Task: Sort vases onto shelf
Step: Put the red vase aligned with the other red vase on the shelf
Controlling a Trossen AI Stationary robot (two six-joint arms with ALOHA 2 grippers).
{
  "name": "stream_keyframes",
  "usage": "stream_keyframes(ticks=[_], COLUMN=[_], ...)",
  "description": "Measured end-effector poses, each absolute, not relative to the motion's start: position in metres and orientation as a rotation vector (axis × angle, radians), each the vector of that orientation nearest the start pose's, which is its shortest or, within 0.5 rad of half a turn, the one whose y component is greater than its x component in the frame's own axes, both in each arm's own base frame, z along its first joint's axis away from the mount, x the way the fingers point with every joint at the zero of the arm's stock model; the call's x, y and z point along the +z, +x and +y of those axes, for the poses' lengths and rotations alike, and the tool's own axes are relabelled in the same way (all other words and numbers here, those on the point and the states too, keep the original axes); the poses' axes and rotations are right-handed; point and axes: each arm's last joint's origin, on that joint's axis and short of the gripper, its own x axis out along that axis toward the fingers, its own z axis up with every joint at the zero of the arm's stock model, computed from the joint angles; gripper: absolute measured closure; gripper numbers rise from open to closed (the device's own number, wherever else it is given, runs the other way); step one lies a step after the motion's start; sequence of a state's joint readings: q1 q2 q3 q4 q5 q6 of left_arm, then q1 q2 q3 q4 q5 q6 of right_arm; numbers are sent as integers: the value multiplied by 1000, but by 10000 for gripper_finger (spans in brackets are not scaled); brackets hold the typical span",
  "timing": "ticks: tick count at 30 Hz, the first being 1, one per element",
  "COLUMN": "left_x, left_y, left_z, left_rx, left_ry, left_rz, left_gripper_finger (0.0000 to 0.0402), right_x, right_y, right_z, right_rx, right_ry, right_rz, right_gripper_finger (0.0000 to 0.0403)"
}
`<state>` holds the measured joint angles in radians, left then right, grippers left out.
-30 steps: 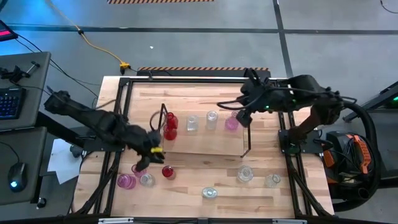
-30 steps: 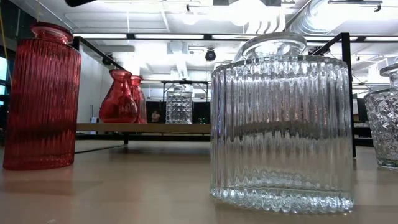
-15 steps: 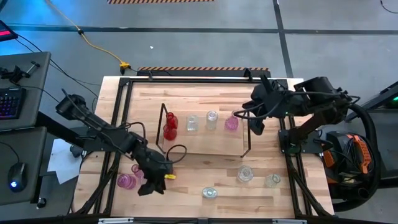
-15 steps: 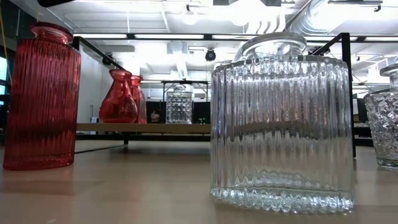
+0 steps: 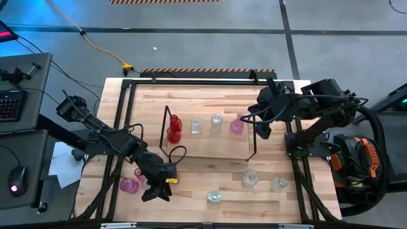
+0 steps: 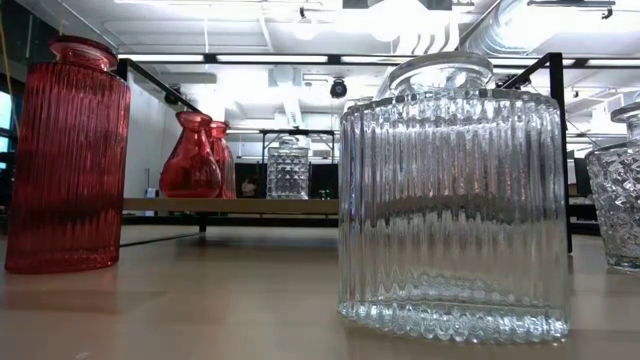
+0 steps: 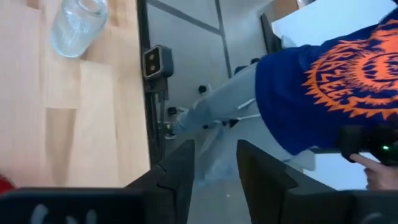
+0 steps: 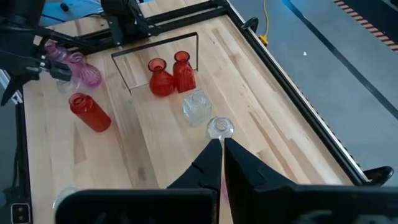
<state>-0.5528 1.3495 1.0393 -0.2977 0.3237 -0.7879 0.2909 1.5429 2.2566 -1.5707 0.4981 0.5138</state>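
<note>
In the high view the shelf (image 5: 210, 147) carries two red vases (image 5: 173, 129), two clear ones (image 5: 196, 126) and a pink one (image 5: 236, 125). On the table stand two pink vases (image 5: 129, 185) and four clear vases (image 5: 250, 177). The ribbed red vase (image 8: 90, 112) stands upright on its base; in the high view my left arm hides it. My left gripper (image 5: 156, 187) hangs open near the table's near edge; red glass (image 7: 2, 184) shows beside its fingers, not between them. My right gripper (image 5: 261, 129) is shut, just right of the pink vase on the shelf.
A black metal frame (image 5: 127, 114) edges the table. The low view is filled by the red ribbed vase (image 6: 65, 155) and a big clear ribbed vase (image 6: 450, 200). A person in a blue shirt (image 7: 329, 81) stands beyond the table's near edge.
My left gripper has moved from the shelf's left end toward the table's near edge and now covers the red vase in the high view. My right gripper has drawn back toward the table's right edge, away from the pink vase, which stays on the shelf.
</note>
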Motion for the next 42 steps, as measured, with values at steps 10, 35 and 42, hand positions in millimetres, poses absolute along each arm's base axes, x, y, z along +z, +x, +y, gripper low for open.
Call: stream_keyframes(ticks=[10, 35, 42], left_x=[295, 293, 298], left_y=[243, 244, 226], left_z=[-156, -148, -144], left_rx=[-522, -551, -468], left_ry=[-709, -659, -429], left_rz=[907, 935, 1124], left_gripper_finger=[168, 151, 152], right_x=[503, 503, 503], right_y=[214, 215, 215], right_z=[50, 50, 50], right_rx=[-374, -379, -385], right_ry=[134, 113, 129], right_rz=[721, 721, 718], right_gripper_finger=[403, 403, 403])
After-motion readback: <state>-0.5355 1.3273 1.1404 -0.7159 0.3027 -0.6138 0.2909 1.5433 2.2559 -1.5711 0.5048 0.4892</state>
